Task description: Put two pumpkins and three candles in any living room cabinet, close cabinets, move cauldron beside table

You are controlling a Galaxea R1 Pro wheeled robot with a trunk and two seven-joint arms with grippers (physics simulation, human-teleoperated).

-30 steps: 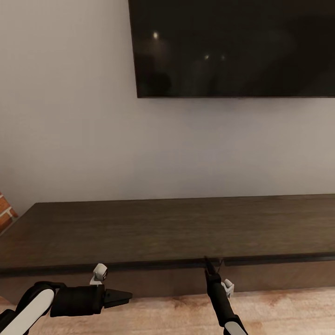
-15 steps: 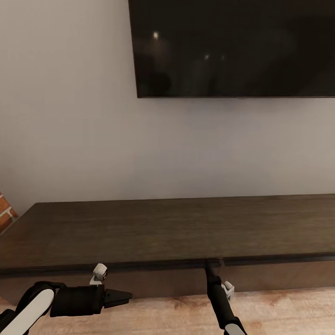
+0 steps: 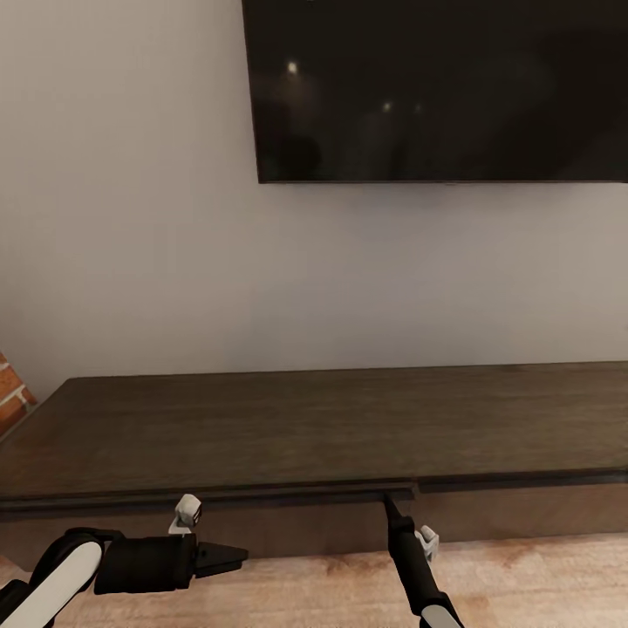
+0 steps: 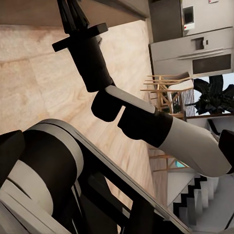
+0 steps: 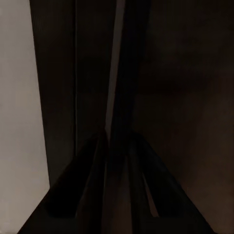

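Where the right pincer meets the cabinet in the head view, the front strip left of it has edged out past its neighbour since a second ago, so a drawer seems to be starting open; the left pincer hangs open. From the left wrist, the right arm crosses wooden floor. From the right wrist, fingers together at a dark seam; grip unclear.
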